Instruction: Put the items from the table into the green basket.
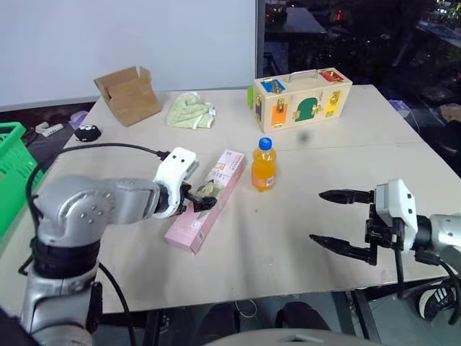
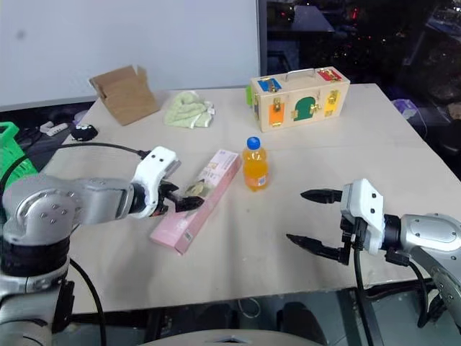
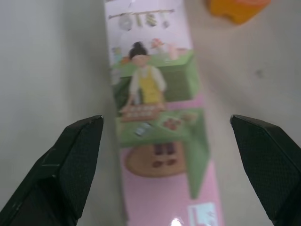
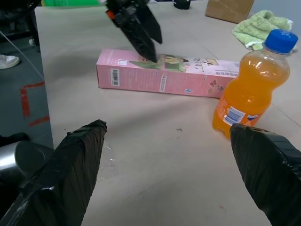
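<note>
While the green basket (image 1: 13, 169) sits at the frame's left edge, the left hand (image 1: 205, 201) hovers spread over the pink carton (image 1: 207, 200) mid-worktop (image 1: 288, 238); the orange bottle (image 1: 263, 165) stands just right, and the right hand (image 1: 338, 220) gapes empty at lower right.

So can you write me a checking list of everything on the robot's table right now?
Surface: beige table, flat, faint seams.
Job's things: pink carton lying flat; orange-drink bottle upright beside it, apart; green basket off the table's left edge, contents not visible.
Clutter: wooden case, pale green cloth, cardboard box, small black object, all toward the far side.
Grippers: left gripper over the carton, jaws open on either side, not gripping; right gripper open, holding nothing, right of the bottle.
Cables: black cable looping along the left arm.
Surroundings: white wall behind, dark area beyond the far right.
</note>
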### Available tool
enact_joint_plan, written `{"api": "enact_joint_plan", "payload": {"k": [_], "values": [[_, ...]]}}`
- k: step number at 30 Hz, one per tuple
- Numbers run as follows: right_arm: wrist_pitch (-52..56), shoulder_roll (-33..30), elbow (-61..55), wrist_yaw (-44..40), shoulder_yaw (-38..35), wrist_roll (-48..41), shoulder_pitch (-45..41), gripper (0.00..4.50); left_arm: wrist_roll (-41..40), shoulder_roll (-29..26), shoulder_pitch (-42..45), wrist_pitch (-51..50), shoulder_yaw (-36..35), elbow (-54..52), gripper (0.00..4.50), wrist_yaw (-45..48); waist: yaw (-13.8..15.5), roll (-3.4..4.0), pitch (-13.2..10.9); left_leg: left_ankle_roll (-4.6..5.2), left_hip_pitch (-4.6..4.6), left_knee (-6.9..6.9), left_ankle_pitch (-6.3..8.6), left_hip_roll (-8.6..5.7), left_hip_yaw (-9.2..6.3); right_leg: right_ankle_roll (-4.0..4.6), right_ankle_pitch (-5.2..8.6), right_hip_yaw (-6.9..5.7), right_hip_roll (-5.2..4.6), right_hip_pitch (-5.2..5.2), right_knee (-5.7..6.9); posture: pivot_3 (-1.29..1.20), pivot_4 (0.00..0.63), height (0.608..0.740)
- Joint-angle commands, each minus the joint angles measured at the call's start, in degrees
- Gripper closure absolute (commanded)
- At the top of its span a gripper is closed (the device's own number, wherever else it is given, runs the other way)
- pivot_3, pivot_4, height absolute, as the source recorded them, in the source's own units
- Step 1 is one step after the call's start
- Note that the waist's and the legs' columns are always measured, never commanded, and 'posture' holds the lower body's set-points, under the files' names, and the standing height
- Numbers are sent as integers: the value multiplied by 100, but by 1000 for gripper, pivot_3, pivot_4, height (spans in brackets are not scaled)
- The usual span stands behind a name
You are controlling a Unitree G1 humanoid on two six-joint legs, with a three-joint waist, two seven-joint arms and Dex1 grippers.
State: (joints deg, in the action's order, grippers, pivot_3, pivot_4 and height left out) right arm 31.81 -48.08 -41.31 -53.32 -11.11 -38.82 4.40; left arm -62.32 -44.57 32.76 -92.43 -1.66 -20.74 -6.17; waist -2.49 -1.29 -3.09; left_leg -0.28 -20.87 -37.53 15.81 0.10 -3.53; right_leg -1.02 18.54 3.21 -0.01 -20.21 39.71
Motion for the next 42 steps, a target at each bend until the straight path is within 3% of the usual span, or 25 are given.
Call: {"api": "enact_joint_plan", "payload": {"k": [1, 8, 14, 17, 19, 20, 21, 24, 28, 33, 37, 42], "values": [[-186, 72, -190, 153, -144, 38, 72, 0, -86, 210, 557, -7, 513, 565, 37, -274, 5, -9, -8, 0, -4, 0, 0, -1, 1, -1, 0, 1, -1, -3, 0, -151, 18, 740], [-171, 139, -393, 462, -145, 50, 171, 0, -251, 339, 899, -7, 999, 1406, 37, -549, -173, -3, -17, -2, -41, -1, -1, -2, 0, 0, 0, 5, 1, -42, 7, -200, 34, 740], [-89, 223, -586, 814, -54, 53, 189, 0, 380, 407, 1016, -7, 1514, 1637, 37, -642, -292, -3, -22, -2, -52, -4, -1, -2, -1, -2, 1, 5, -1, -48, 5, -233, 41, 740], [-35, 231, -653, 944, -27, 24, 182, 0, 545, 458, 1026, -7, 1558, 1613, 886, -452, -329, -1, -23, -1, -61, -6, -1, -2, -2, -2, 1, 4, 0, -56, 5, -236, 41, 740], [0, 210, -666, 989, -24, -2, 156, 0, 675, 494, 975, -7, 1475, 1491, 1772, -350, -335, 3, -21, -1, -64, -6, -1, -2, -2, -2, 1, 4, 1, -59, 6, -233, 41, 740], [19, 203, -664, 1007, -22, -14, 132, 0, 714, 463, 939, -7, 1449, 1407, 1934, -291, -317, 11, -21, -1, -63, -7, -1, -2, -3, -2, 1, 3, 1, -58, 6, -233, 41, 740], [37, 199, -652, 1027, -5, -16, 86, 0, 807, 420, 861, -7, 1378, 1302, 2124, -268, -311, 15, -24, -1, -63, -10, -2, -3, -4, -2, 0, 1, 0, -57, 8, -233, 41, 740], [68, 217, -612, 1061, 63, -44, -61, 0, 1047, 429, 596, -7, 891, 982, 2124, -172, -326, 17, -26, -1, -64, -20, -2, -3, -5, -2, 0, 0, 2, -57, 13, -186, 31, 740], [-61, 482, -478, 1061, 378, -121, -535, 0, 1256, 173, -29, 274, -449, 213, 2124, 20, -381, 13, -31, -2, -71, -27, -2, 1, -13, -1, 0, -4, 6, -60, 17, -121, 20, 740], [-203, 898, -271, 987, 751, -191, -1157, 0, 1666, -82, -531, 758, -1523, -58, 2124, 314, -283, 11, -29, -24, -88, -30, -14, -1, -22, 0, -1, -4, 4, -84, 20, -41, 3, 740], [-272, 1555, 290, 887, 1348, -181, -2297, 0, 2659, -891, -1094, 2212, -2030, 23, 2124, 727, -172, 0, -25, -27, -89, -30, -16, -2, -19, 1, -3, -4, 2, -93, 22, 48, 0, 740], [-425, 2012, 773, 721, 1779, 51, -2908, 0, 3890, -1771, -1575, 3627, -2328, 571, 2124, 1050, 163, -9, -21, -31, -101, -19, -17, -3, -25, 4, -4, -15, -5, -108, 16, 115, 0, 740]]}}
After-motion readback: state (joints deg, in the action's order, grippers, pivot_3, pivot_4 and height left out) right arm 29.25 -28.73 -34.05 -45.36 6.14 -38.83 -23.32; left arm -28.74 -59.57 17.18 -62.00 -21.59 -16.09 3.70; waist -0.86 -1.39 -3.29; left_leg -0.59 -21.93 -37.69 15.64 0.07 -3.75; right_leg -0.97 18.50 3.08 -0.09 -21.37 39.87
